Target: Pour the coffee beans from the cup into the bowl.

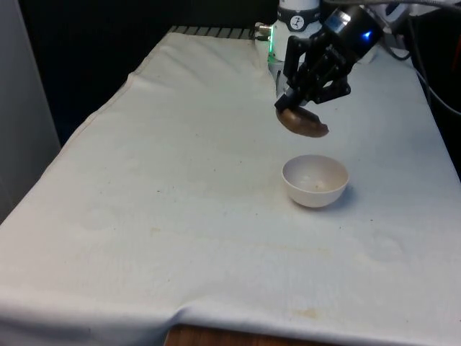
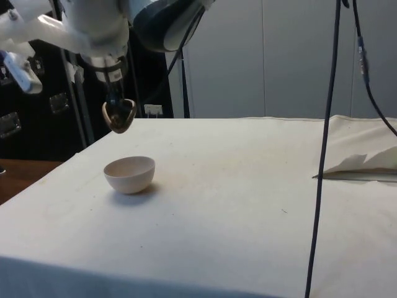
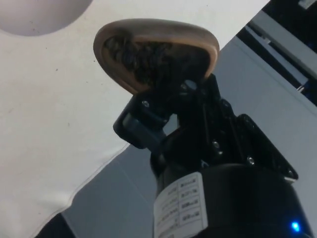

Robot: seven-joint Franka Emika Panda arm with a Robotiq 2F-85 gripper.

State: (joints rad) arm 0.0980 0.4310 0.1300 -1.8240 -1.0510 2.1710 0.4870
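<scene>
White cloth covered the worktop (image 1: 180,216) from edge to edge, and most of it lay bare: broad open room spread out from under the tool toward the near edge and toward the front view's left. Along the near edge the cloth hung over, with a strip of brown wood showing beneath it in the front view. In the side view a thin dark cable (image 2: 322,155) hung straight down across the worktop, well apart from the tool, and a crumpled fold of white cloth (image 2: 366,164) lay near the far corner on that side.

Well clear of every edge, the white bowl (image 1: 315,180) sat on the cloth just below the tool, a little forward of it, its mouth open upward. Clear air separated the bowl's rim from the cup above.

The tool (image 1: 302,104) hung above the bowl with its fingers closed on the rim of a small brown cup (image 1: 302,121). Held in the air, the cup was tipped partway, its mouth still turned mostly upward. In the wrist view dark coffee beans (image 3: 136,57) sat inside the cup against its lower wall.
</scene>
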